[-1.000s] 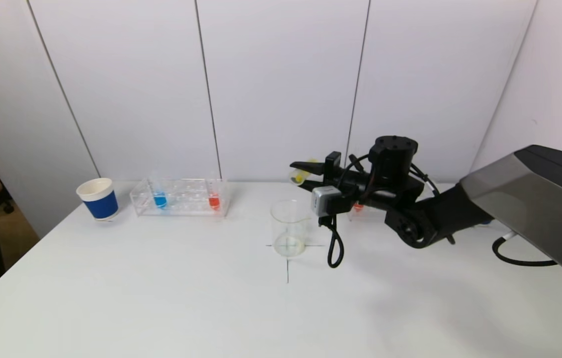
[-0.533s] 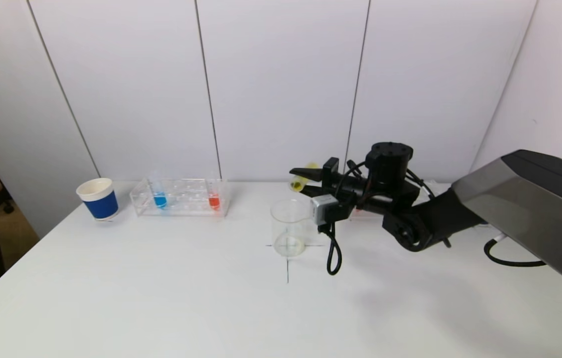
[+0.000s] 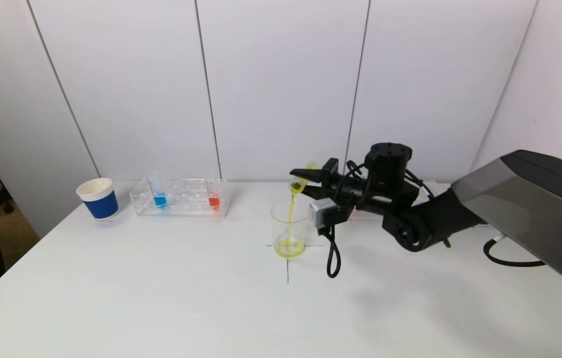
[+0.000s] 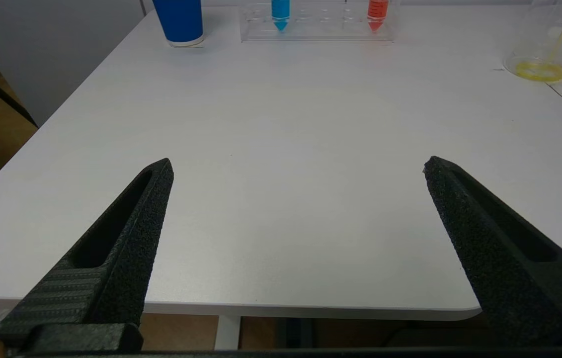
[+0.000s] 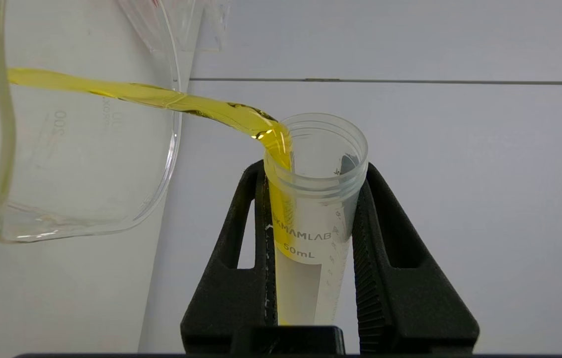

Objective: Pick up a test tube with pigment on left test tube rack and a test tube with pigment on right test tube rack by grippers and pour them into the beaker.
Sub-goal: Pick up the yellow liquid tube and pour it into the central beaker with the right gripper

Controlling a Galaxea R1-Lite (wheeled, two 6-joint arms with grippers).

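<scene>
1. On the white table (image 3: 161, 298), the right arm (image 3: 484, 209) reaches in from the right side, its far end cut off by the picture's edge.
2. Beside the table's middle, the beaker (image 3: 289, 226) stands on a crossing of thin black lines, with a shallow pool of yellow liquid in its bottom.
3. Just above the beaker's rim, the right claw (image 3: 304, 180) is clenched on a test tube (image 3: 300, 181), its two fingers (image 5: 241, 258) pressed against the tube's sides.
4. That tube is tipped mouth-down towards the beaker, and a yellow stream (image 3: 291, 214) runs from its lip into the glass.
5. Far left at the back, the left rack (image 3: 180, 197) holds a blue tube (image 3: 159, 198) and a red tube (image 3: 213, 199), with a blue paper cup (image 3: 98, 199) beside it.
6. Behind the right arm, the right rack is almost wholly hidden.
7. Near the table's front edge, the left claw (image 4: 298, 166) hangs released, fingers spread wide and grasping nothing; it does not show in the head view.
</scene>
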